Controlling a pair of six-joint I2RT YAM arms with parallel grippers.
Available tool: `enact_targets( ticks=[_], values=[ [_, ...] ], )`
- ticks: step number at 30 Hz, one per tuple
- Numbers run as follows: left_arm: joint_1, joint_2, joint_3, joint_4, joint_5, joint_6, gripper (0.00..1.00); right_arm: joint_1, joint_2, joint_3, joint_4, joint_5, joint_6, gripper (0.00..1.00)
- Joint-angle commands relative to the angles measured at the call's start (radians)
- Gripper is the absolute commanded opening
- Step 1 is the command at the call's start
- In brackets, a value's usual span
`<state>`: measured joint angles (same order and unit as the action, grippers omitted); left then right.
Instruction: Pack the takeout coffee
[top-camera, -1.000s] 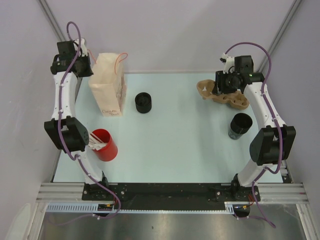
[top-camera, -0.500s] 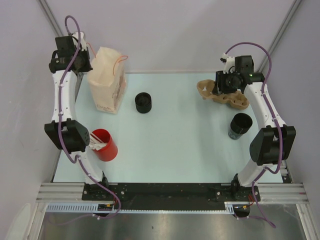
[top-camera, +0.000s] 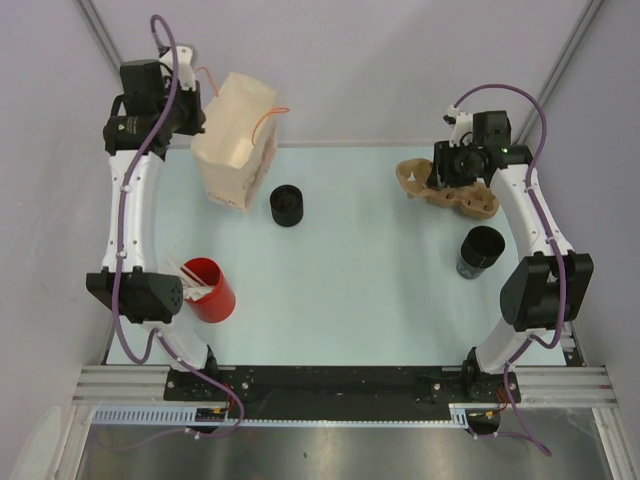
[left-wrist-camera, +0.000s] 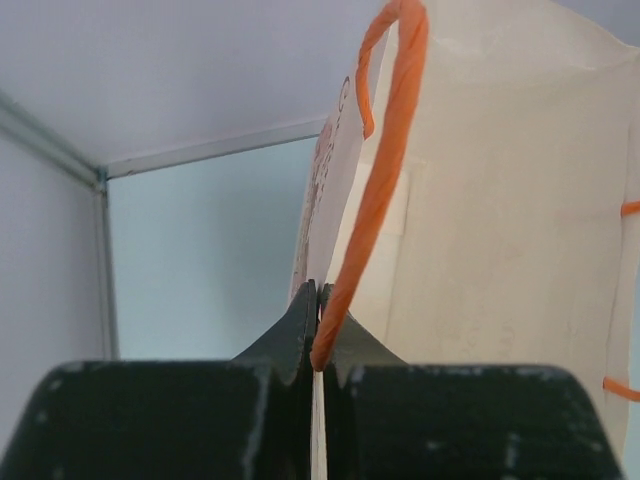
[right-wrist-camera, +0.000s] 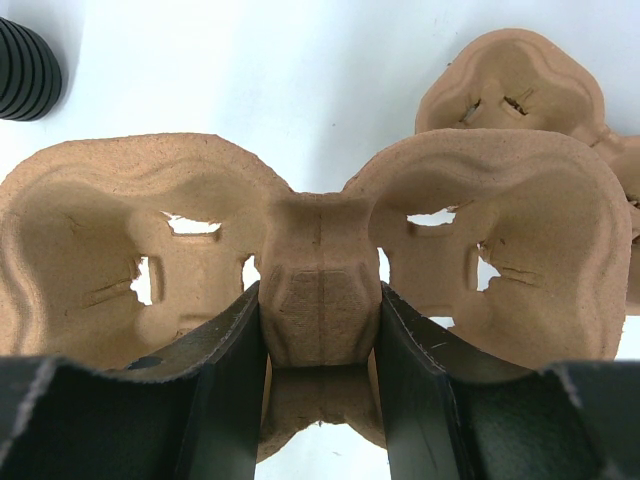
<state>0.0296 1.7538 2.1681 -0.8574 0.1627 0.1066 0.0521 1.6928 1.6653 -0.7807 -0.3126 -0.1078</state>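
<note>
Since the earlier frame the left arm has swung rightward along the far edge of the table (top-camera: 350, 290), carrying the paper bag (top-camera: 237, 140) with it; the bag now leans with its top tipped toward the right, and its lower corner is just beside the black cup (top-camera: 287, 205) at the far centre. The left gripper (left-wrist-camera: 318, 318) is clenched, with its fingers pinching the bag's orange handle (left-wrist-camera: 388, 170) between them. Whether the bag's base still touches the table cannot be told. The right arm has not shifted: the right gripper (right-wrist-camera: 320, 300) stands partly spread, its two fingers pressed against either side of the central post of the cardboard cup carrier (top-camera: 455, 192), which is held up above the far right of the table. A second black cup (top-camera: 481, 251) stands upright near the carrier, on its near side. A red cup (top-camera: 209, 289) holding stirrers sits at the near left, well apart from the bag.
</note>
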Motion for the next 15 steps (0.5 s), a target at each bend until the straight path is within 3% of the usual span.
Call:
enact_targets(
  ticks=[1, 15],
  values=[
    [-0.105, -0.111, 0.041, -0.026, 0.052, 0.051, 0.0, -0.012, -0.077, 0.053, 0.0, -0.025, -0.024, 0.27],
    [-0.396, -0.149, 0.088, -0.149, 0.146, 0.074, 0.0, -0.026, -0.274, 0.226, -0.026, -0.118, -0.105, 0.28]
  ],
)
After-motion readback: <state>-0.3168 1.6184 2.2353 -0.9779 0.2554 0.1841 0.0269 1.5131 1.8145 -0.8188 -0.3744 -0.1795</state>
